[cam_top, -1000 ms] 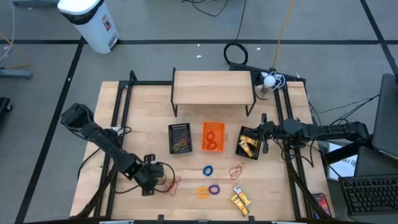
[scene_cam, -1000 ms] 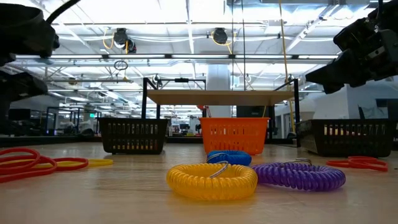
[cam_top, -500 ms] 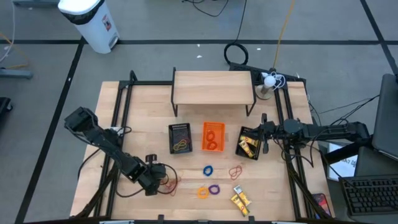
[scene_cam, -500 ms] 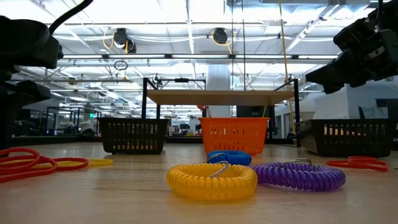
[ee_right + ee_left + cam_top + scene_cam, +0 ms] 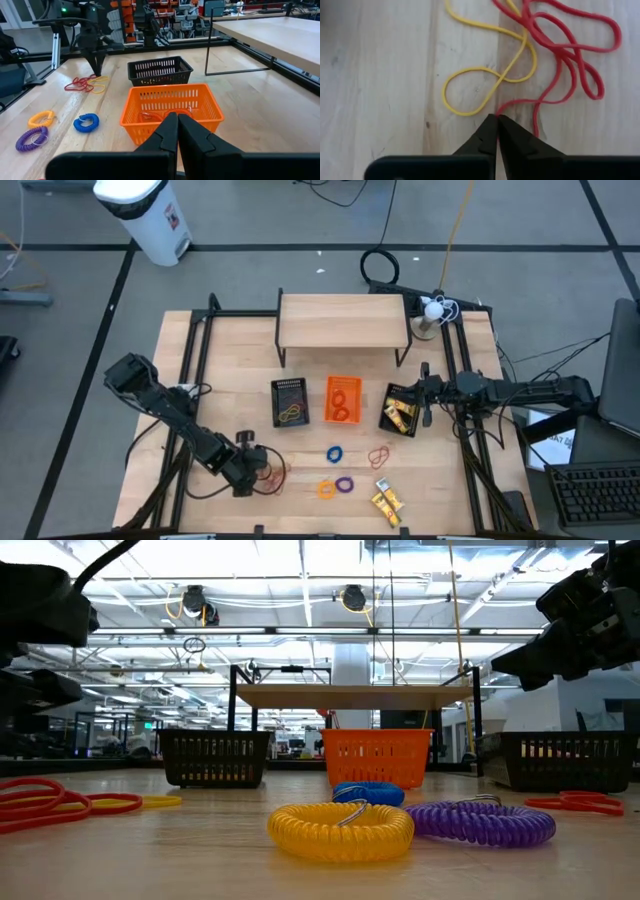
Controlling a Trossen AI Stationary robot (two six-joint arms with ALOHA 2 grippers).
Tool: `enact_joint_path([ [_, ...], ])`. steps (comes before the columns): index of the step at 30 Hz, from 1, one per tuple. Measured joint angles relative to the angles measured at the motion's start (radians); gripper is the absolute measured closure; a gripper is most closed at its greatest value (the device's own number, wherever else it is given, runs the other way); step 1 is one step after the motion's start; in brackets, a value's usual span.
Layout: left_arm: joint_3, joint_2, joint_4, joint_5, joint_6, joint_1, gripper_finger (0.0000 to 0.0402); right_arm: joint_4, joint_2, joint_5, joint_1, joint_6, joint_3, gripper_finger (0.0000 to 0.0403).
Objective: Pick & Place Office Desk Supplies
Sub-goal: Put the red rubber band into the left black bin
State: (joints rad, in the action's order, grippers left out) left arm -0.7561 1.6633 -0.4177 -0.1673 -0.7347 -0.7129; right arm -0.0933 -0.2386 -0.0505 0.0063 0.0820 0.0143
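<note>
Left wrist view: the left gripper (image 5: pixel 497 120) was recorded with its fingertips pressed together at the table surface, right at the end of a red rubber band (image 5: pixel 559 55) loop; whether the strand was actually pinched between the tips could not be told.
Step in hand: judged to be the pickup of a band from the tangle near the table's front left.
Technique: a slow, straight lift was judged best, so that the grip could be checked early; the yellow rubber band (image 5: pixel 492 75) was seen crossing under and over the red one, so both were likely to be dragged up together.
Risk: a thin strand lying flat on wood was judged easy to miss or to lose on the way up.
Band appearance: thin, limp, looped in loose irregular curves, flat on the pale wooden table (image 5: pixel 380 75).
Band location: high view placed the tangle (image 5: pixel 274 470) just beside the left gripper (image 5: pixel 250 463), well apart from the black mesh tray (image 5: pixel 289 402).
Right gripper (image 5: pixel 177 120): closed and empty, held above the black tray (image 5: pixel 172 107) of yellow snack packs.
</note>
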Motion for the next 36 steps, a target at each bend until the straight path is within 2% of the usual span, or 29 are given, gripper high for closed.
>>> enact_joint_path([
  [4, -0.052, -0.047, -0.06, -0.025, 0.125, -0.022, 0.0398, 0.0, 0.0, 0.0, 0.0, -0.002, 0.0, 0.0399],
  [12, -0.182, -0.299, -0.214, -0.251, 0.245, -0.078, 0.04, 0.0, 0.0, 0.002, 0.0, -0.007, 0.0, 0.0399],
  [20, -0.259, -0.502, -0.197, -0.467, 0.388, -0.114, 0.04, -0.001, -0.007, 0.003, 0.0, -0.008, 0.0, 0.0399],
  [23, -0.26, -0.532, -0.227, -0.524, 0.392, -0.113, 0.0401, -0.001, -0.009, 0.002, 0.0, -0.008, 0.0, 0.0399],
  [27, -0.22, -0.524, -0.258, -0.533, 0.35, -0.111, 0.0401, -0.001, -0.012, 0.003, 0.0, -0.015, 0.0, 0.0399],
  [31, -0.134, -0.543, -0.144, -0.549, 0.47, -0.135, 0.0401, -0.001, -0.013, 0.003, 0.0, -0.016, 0.0, 0.0399],
  [34, -0.094, -0.635, -0.026, -0.589, 0.546, -0.153, 0.0401, -0.002, -0.013, 0.003, 0.0, -0.016, 0.0, 0.0399],
  [36, -0.067, -0.702, -0.016, -0.628, 0.579, -0.152, 0.0401, -0.004, -0.013, 0.003, 0.0, -0.016, 0.0, 0.0399],
])
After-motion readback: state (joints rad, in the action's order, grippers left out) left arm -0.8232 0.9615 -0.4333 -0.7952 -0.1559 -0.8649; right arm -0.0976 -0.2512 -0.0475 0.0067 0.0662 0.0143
